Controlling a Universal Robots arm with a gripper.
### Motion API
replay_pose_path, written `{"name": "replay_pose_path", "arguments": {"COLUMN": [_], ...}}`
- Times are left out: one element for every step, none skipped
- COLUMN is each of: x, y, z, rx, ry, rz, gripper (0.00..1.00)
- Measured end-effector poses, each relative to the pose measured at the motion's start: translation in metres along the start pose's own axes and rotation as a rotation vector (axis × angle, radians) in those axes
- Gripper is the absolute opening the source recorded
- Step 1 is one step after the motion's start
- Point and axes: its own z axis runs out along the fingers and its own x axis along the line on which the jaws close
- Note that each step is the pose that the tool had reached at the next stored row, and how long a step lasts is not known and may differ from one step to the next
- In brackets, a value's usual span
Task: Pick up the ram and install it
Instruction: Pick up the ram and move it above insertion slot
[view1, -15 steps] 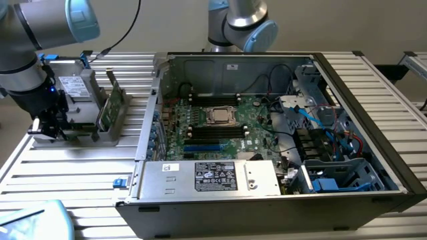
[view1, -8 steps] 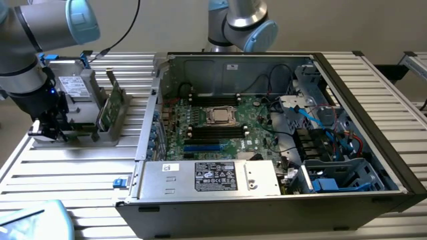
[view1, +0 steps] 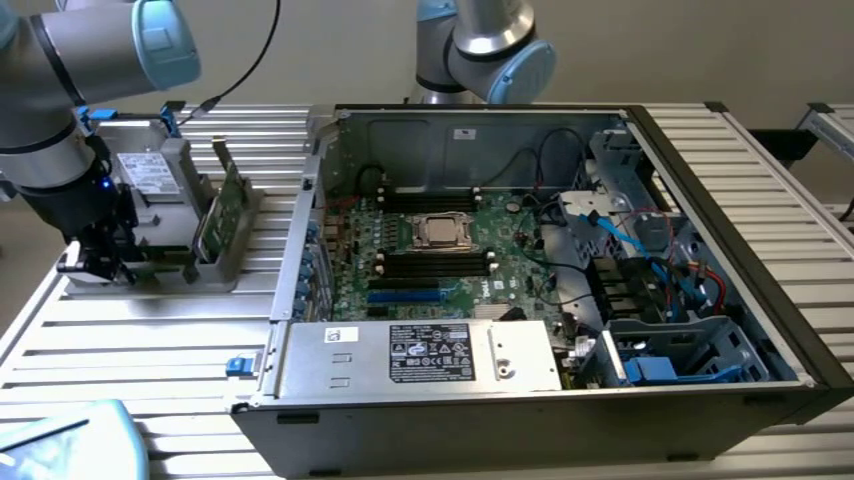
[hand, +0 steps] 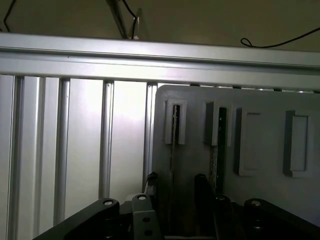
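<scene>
A blurred pale-blue object (view1: 56, 447) fills the near corner at the exterior view's left, resting on a slatted aluminium table (view1: 147, 340). Behind it, a grey Universal Robots arm (view1: 60, 90) reaches down, its black gripper (view1: 99, 262) lowered over the end of a grey slotted holder (view1: 214, 272). Seen from the wrist, the two dark fingers (hand: 201, 184) stand wide apart on either side of the ram (hand: 172, 160), which sits upright and edge-on in the holder's slot; the claw grips nothing, with a gap showing on each side of the stick. A second board (hand: 215, 162) stands edge-on in the next slot. To the right of the gripper, a silver drive box (view1: 140, 172) with blue tabs sits at the holder's back, and a broader green expansion card (view1: 220, 215) stands upright beside it. Further right lies an open computer case (view1: 534, 430), its silver power supply (view1: 414, 355) nearest the front and the green motherboard (view1: 454, 272) with its processor socket (view1: 439, 232) behind. A second arm (view1: 481, 45) rises beyond the case.
</scene>
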Motion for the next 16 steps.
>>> {"name": "replay_pose_path", "arguments": {"x": [0.0,0.0,0.0,0.0001,0.0001,0.0001,0.0001,0.0001,0.0001,0.0001,0.0002,0.0002,0.0002,0.0002,0.0002,0.0002], "y": [0.0,-0.0001,-0.0001,-0.0002,-0.0002,-0.0002,-0.0002,-0.0002,-0.0002,-0.0002,-0.0002,-0.0002,-0.0001,-0.0001,0.0,0.0001], "z": [0.0002,0.0005,0.0012,0.0018,0.0025,0.0025,0.0025,0.0025,0.0026,0.0028,0.0028,0.003,0.0036,0.004,0.0043,0.0045], "rx": [0.0001,0.0003,0.0006,0.0004,0.0003,0.0002,0.0001,-0.0001,0.0,0.0002,0.0001,0.0002,0.0004,0.0004,0.0002,0.0004], "ry": [-0.0001,-0.0002,-0.0003,-0.0002,-0.0002,-0.0001,-0.0001,-0.0001,-0.0001,-0.0001,-0.0001,-0.0001,-0.0002,-0.0002,-0.0002,-0.0002], "rz": [0.0,0.0,0.0,0.0,0.0,0.0,0.0,0.0,0.0,0.0,0.0,0.0,0.0,0.0,0.0,0.0], "gripper": [0.43,0.43,0.43,0.43,0.43,0.43,0.43,0.43,0.43,0.43,0.43,0.43,0.43,0.43,0.43,0.43]}}
